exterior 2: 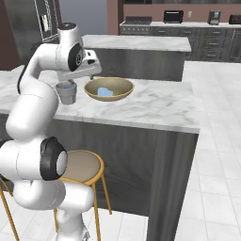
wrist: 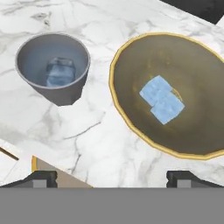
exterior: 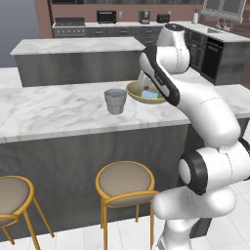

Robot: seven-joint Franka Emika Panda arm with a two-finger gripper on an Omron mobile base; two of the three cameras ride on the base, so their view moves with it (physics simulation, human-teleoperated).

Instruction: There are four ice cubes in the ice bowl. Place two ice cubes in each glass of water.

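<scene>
In the hand view, going from left to right, a small tapered grey-blue translucent glass of water [wrist: 53,69] stands upright on the white marble counter [wrist: 87,131]. Pale blue ice sits inside it; it looks like one or two cubes, though the water blurs the outline too much to count. Just beside it to the right, apart from it, is the wide shallow olive-tan ice bowl [wrist: 131,109] with its yellow rim. Two light-blue translucent ice cubes [wrist: 162,99] lie touching each other near the bowl's middle.

The gripper [wrist: 112,177] hangs above the counter, between glass and bowl, its jaws spread wide and holding nothing.

With only two cubes left in the bowl, my judgement is that roughly half the job is done: this glass seems served. What remains is carrying the last two cubes to the second glass, which these pictures do not let me place.
</scene>
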